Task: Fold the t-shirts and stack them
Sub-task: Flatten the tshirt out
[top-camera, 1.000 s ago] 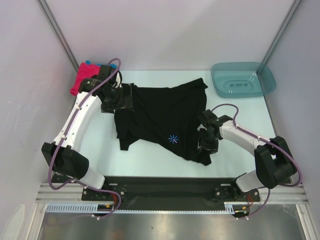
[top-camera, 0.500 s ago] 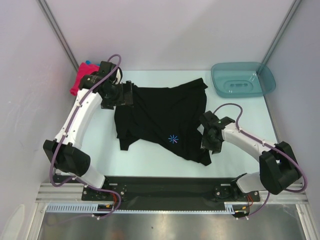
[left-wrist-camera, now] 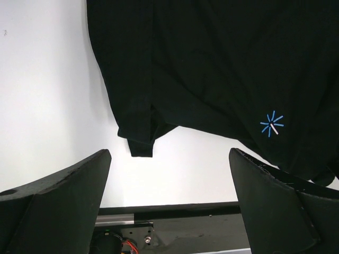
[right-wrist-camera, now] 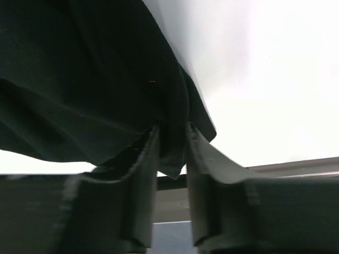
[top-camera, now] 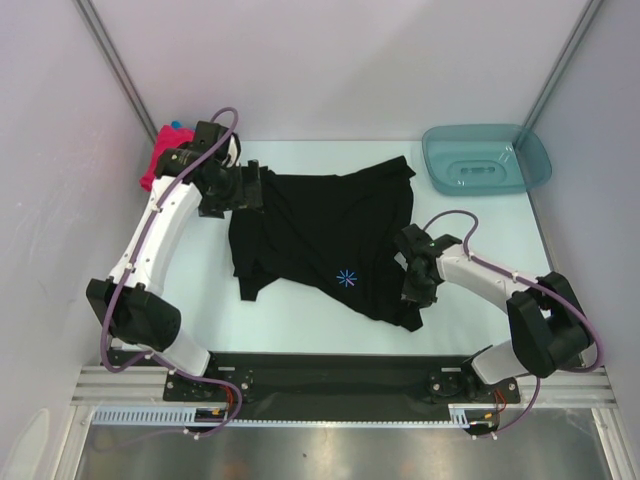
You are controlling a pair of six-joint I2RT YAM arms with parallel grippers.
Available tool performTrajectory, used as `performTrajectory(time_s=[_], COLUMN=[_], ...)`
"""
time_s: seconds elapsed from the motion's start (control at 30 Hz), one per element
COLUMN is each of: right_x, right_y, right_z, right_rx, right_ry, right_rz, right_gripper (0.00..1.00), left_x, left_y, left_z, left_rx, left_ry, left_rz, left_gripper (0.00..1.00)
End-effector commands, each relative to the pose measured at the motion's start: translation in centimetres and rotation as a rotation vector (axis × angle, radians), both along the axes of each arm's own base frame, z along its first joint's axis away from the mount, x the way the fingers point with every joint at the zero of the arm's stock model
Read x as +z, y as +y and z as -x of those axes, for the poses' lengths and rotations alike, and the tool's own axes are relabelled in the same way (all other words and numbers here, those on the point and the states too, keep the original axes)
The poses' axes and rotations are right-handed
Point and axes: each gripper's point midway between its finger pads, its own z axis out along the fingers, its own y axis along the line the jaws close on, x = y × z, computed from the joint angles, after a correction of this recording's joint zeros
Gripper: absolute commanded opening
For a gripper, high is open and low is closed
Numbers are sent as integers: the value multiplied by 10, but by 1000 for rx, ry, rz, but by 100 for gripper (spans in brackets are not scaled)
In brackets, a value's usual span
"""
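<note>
Black t-shirt [top-camera: 320, 230] lies crumpled mid-worktop [top-camera: 300, 315], long axis diagonal, far-left to near-right. At its near-right hem, right fingers [right-wrist-camera: 143, 174] pinch a fold. Over its far-left corner, left fingers [left-wrist-camera: 63, 196] spread wide. Beyond that corner, pink t-shirt [top-camera: 158, 165]. Far right of it, teal basin [top-camera: 440, 172], bare bottom showing.

Pale table [top-camera: 300, 322] carries black t-shirt [top-camera: 320, 225], teal basin [top-camera: 450, 172], pink shirt [top-camera: 156, 162] far-left

Bright, even overhead light, soft shadows. White counter [left-wrist-camera: 42, 79] blows out in wrist views; large black cloth t-shirt [top-camera: 330, 225] lacks detail; right end effector [right-wrist-camera: 172, 133] blurred.
</note>
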Motion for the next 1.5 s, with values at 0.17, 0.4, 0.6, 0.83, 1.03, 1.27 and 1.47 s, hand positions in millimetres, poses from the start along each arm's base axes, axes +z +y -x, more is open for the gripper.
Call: performTrajectory(time_s=[0.17,0.4,0.6,0.83,1.03,1.27,1.47], right_x=[2,94,132,112,116,149,152], right_y=[-1,-12,-32,-9,-3,-20,-28], right_z=[6,51,97,126,102,-9,-120], right_rx=[-37,-176,-313,-366,-357,-277,-242], right_ry=[-4,-115,-120,40,-1,-223,-368], right_rz=[-4,35,-23,-40,36,148,-22], right_gripper=[0,0,0,0,31,64,65], left_x=[14,12,3,1,3,3,4], left_y=[4,-3,-11,-7,5,12,4], left_z=[-9,-7,-4,-1,-6,-13,-28], left_rx=[-5,-18,-33,-34,-2,20,-3], left_ry=[-52,-47,-18,-17,-27,-30,-41], left_rz=[6,56,94,86,85,103,146], left_gripper=[100,100,100,100,100,100,100])
